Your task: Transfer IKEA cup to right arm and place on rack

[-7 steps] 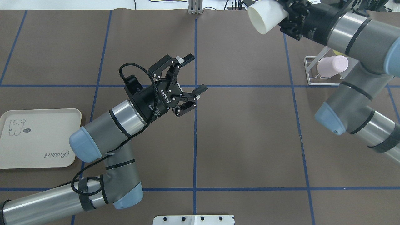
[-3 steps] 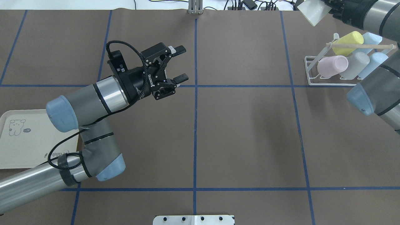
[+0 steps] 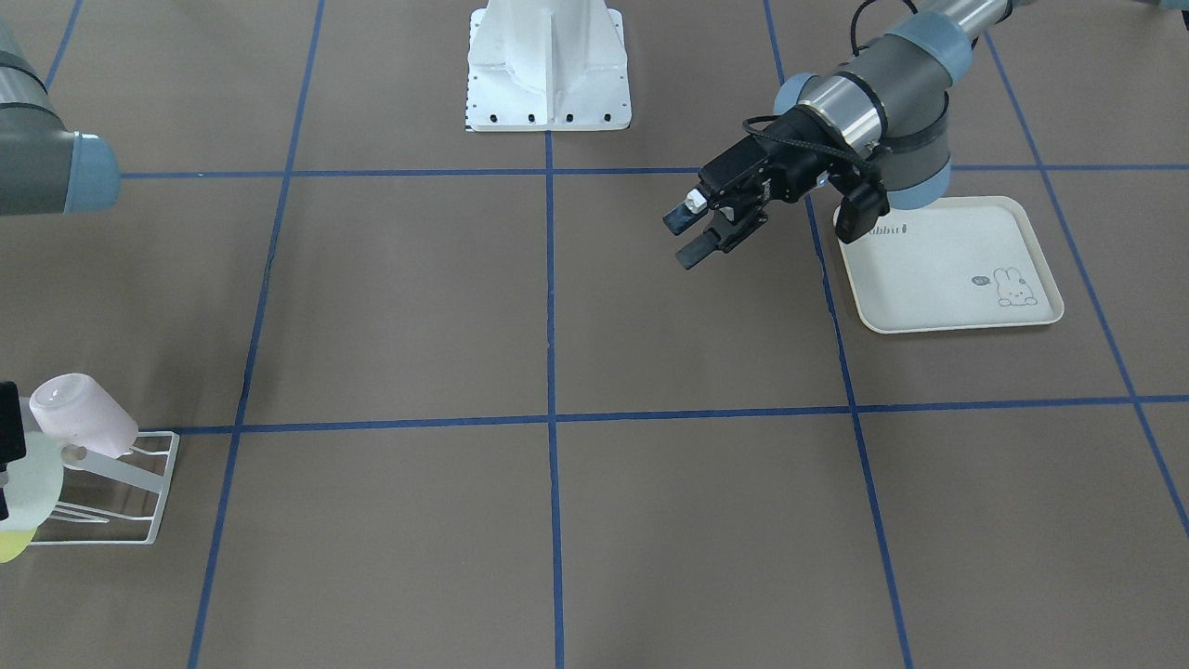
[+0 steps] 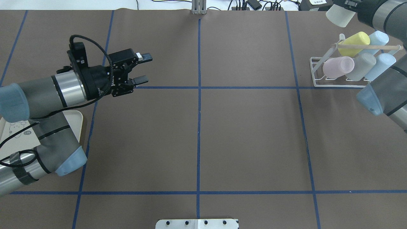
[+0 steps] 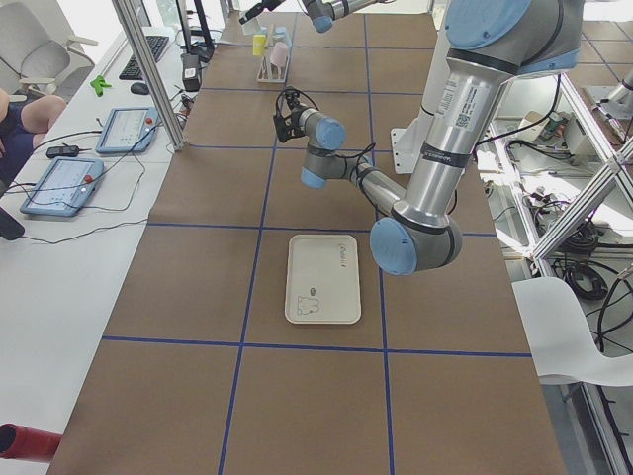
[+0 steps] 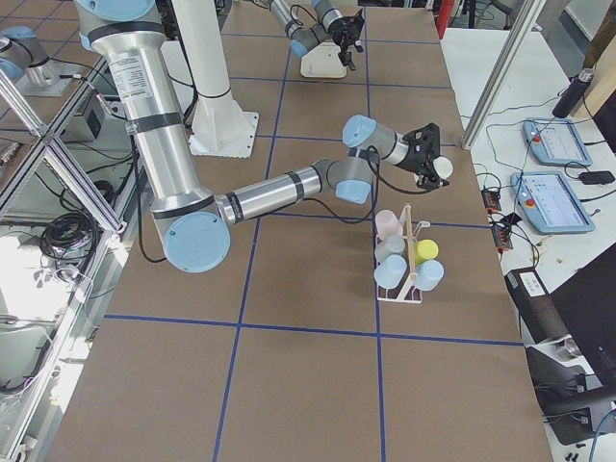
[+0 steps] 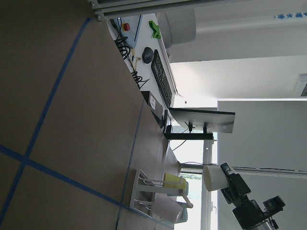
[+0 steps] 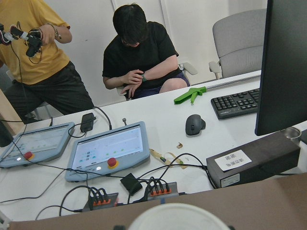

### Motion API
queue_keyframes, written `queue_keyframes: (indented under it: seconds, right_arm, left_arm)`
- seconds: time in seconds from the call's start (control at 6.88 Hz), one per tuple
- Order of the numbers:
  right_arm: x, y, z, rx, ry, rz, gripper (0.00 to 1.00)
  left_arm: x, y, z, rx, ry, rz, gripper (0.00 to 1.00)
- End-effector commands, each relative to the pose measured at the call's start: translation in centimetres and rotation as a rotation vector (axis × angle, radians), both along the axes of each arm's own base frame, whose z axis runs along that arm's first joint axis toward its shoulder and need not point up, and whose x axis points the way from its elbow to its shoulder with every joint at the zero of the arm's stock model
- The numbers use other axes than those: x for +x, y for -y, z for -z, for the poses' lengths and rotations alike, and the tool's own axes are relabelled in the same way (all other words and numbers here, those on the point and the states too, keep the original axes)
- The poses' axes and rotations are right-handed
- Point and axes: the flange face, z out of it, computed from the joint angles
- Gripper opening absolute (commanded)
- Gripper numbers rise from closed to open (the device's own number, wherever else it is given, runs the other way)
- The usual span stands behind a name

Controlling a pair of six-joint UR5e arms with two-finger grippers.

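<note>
The IKEA cup [image 4: 337,16] is pale white and lies tilted in my right gripper [image 6: 428,154], which is shut on it. It hangs in the air just past the far end of the rack [image 4: 316,72], apart from it. The rack is white wire with a wooden dowel [image 4: 365,46] and holds several pastel cups: pink [image 4: 338,67], grey, blue and yellow. In the right wrist view only the cup's rim [image 8: 177,218] shows at the bottom. My left gripper [image 4: 142,68] is open and empty, far left of the rack over the table.
A cream rabbit-print tray [image 3: 957,269] lies under my left arm's elbow. The robot's white base [image 3: 548,65] stands at mid-table on the near edge. Behind the far edge are cables, tablets [image 8: 110,151], a keyboard and two people.
My right gripper has carried the cup rightward to beyond the rack's far end. My left arm has drawn back to the left, its gripper still open.
</note>
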Motion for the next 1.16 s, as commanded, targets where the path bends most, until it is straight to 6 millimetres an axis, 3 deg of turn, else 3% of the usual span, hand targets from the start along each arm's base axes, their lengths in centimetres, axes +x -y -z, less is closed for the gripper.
queue_keyframes:
  seconds: [0.0,0.15,0.58,0.73,1.02]
  right_arm:
    - [-0.4,2.0,-4.2,0.015,-0.113,-0.008,0.0]
    - [-0.5,2.2,-6.0,0.076,-0.172,0.017,0.0]
    - [0.4,0.8,-7.9,0.072,-0.191,0.003,0.0]
    - [-0.2,0.5,-7.8,0.082,-0.194,-0.003,0.0]
    - [-3.4,-0.5,-7.3,0.098,-0.205,0.002,0.0]
  left_arm:
    - [-1.7,-0.9,-0.3,0.013,0.046,0.003,1.0]
    - [-1.7,-1.0,0.2,0.001,0.061,0.002,1.0]
    - [-1.8,-1.3,-0.6,-0.001,0.075,-0.021,1.0]
    - [-1.8,-1.3,-0.6,-0.001,0.075,-0.021,1.0]
    - [-1.8,-1.3,-0.7,-0.002,0.079,-0.022,1.0]
